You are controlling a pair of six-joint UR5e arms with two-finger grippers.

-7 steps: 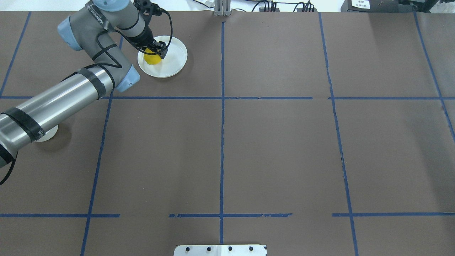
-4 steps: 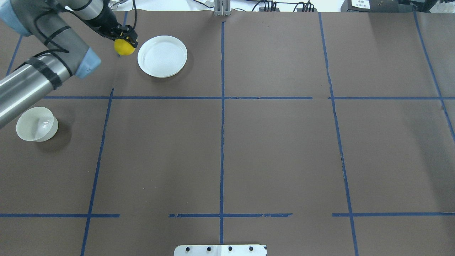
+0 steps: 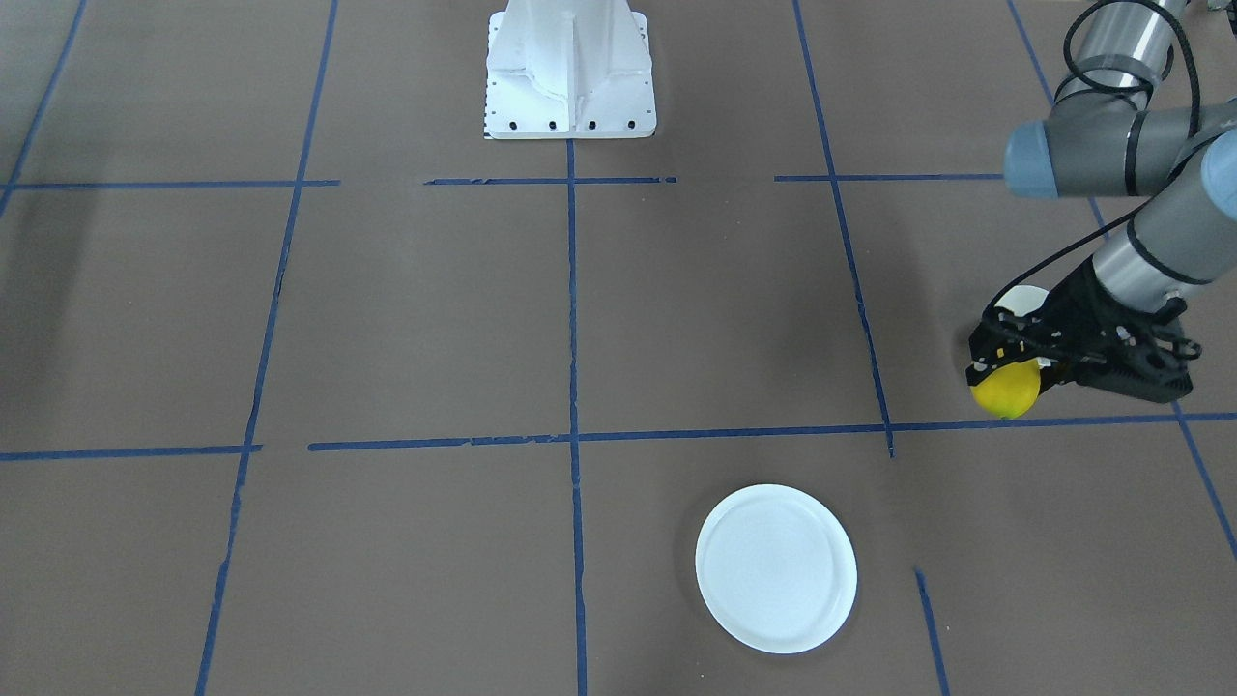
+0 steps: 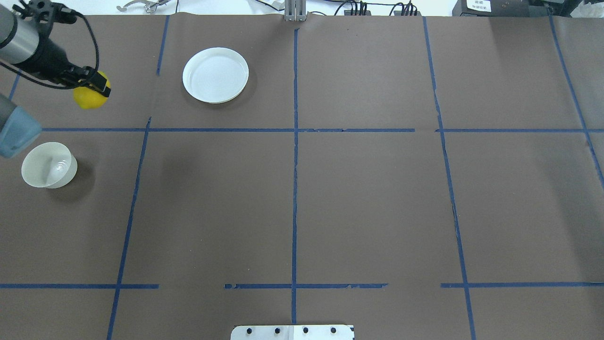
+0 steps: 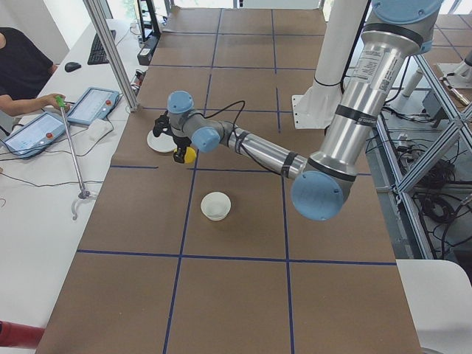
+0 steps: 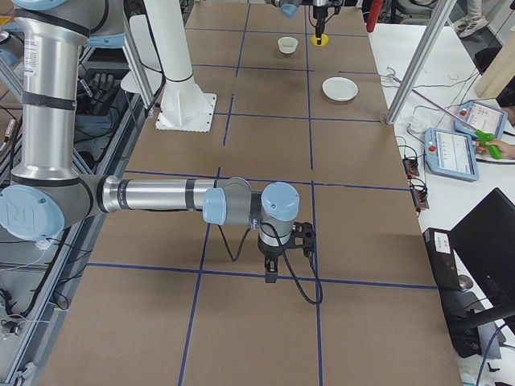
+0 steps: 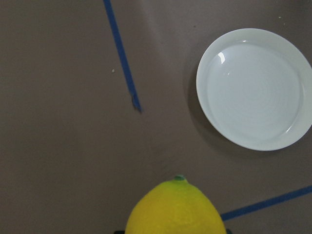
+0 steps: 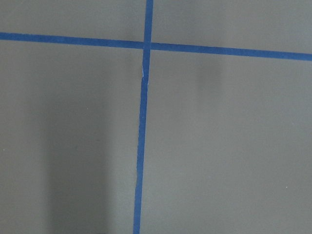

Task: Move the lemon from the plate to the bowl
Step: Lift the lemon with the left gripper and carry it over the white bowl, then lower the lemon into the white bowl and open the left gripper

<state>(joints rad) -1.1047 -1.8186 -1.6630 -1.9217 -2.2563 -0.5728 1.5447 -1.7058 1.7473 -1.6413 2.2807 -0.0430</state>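
Note:
My left gripper point(image 4: 96, 88) is shut on the lemon point(image 4: 88, 98), a bright-yellow oval with a greenish tip, and holds it in the air at the table's far left. The lemon also shows in the front view point(image 3: 1005, 391) and fills the bottom of the left wrist view point(image 7: 175, 209). The flat white plate point(image 4: 215, 74) lies empty to the gripper's right. The small deep white bowl point(image 4: 48, 165) stands nearer the robot than the lemon and is empty. In the front view the gripper partly hides the bowl point(image 3: 1026, 296). My right gripper point(image 6: 274, 269) shows only in the exterior right view; I cannot tell if it is open.
Blue tape lines divide the brown table cover point(image 4: 368, 198). The white robot base point(image 3: 570, 68) stands at the table's near edge. An operator point(image 5: 18, 66) and tablets point(image 5: 92, 105) are beyond the far edge, beside a metal post point(image 5: 110, 51).
My left gripper has lifted the lemon off the plate and carried it left and toward the robot, closer to the bowl. The plate now lies empty.

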